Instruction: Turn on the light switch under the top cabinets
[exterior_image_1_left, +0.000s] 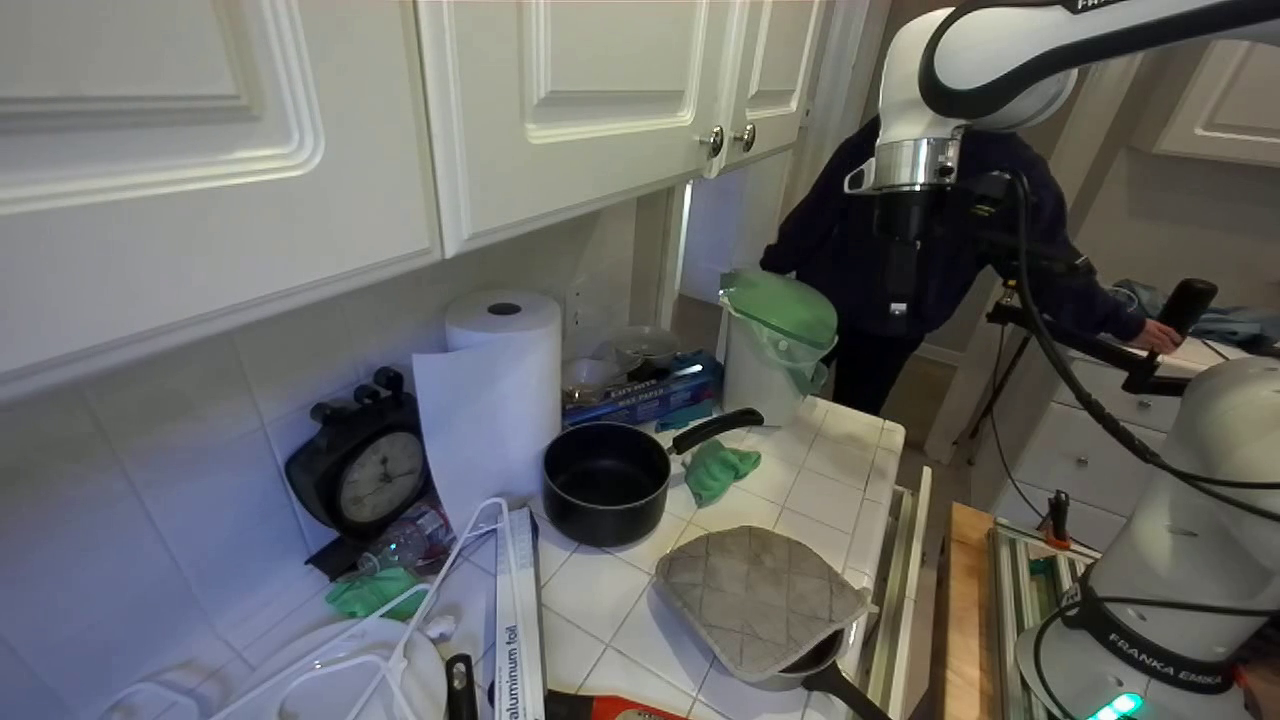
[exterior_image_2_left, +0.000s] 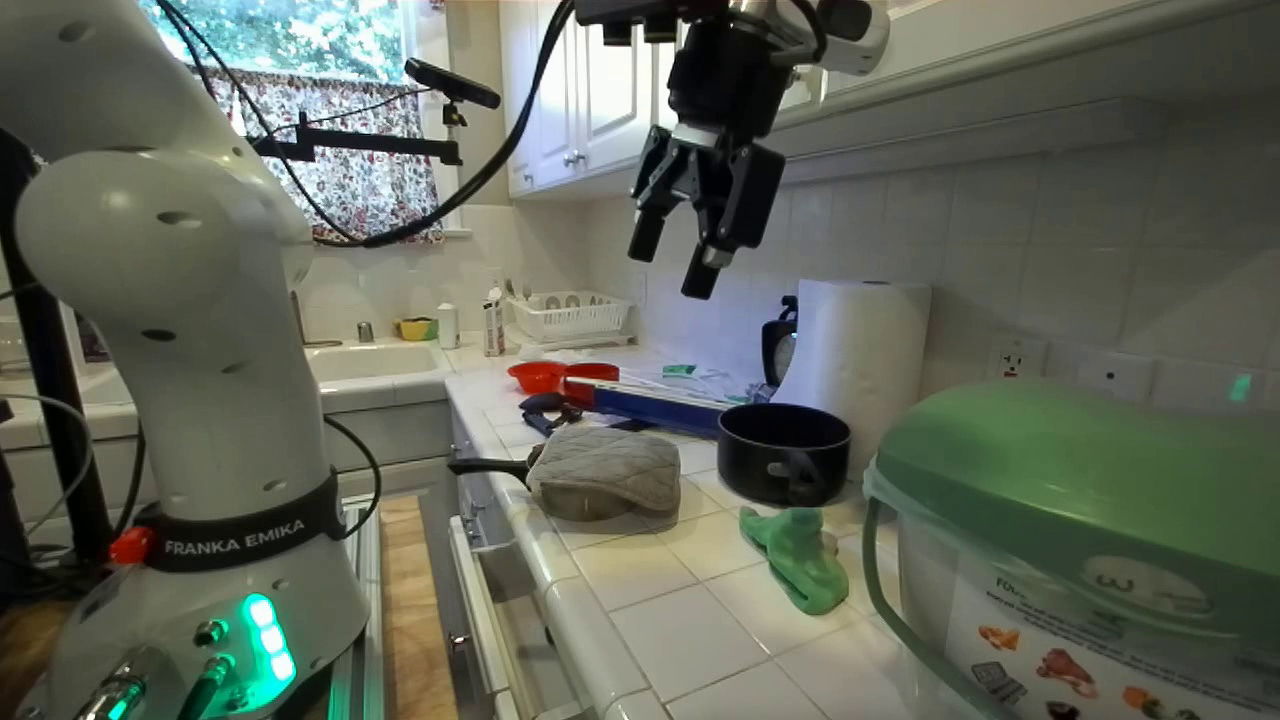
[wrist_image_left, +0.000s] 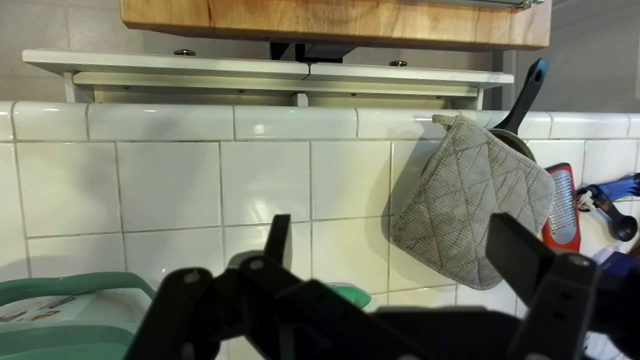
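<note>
Our hand, spread and empty, could strike the cabinets if we swing in too high, chasing a switch we cannot make out.

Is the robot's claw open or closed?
Open: in the wrist view, the gripper has its two fingers set wide apart, with nothing gripped between them.

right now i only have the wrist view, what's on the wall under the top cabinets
Observer: Below the top cabinets, an exterior view shows a power outlet in the tiled wall; I can't tell where the light switch is.
Operator: ok and is anyone standing around
Observer: Yes, in an exterior view a person in dark clothes stands beyond the arm, partly hidden by it.
</note>
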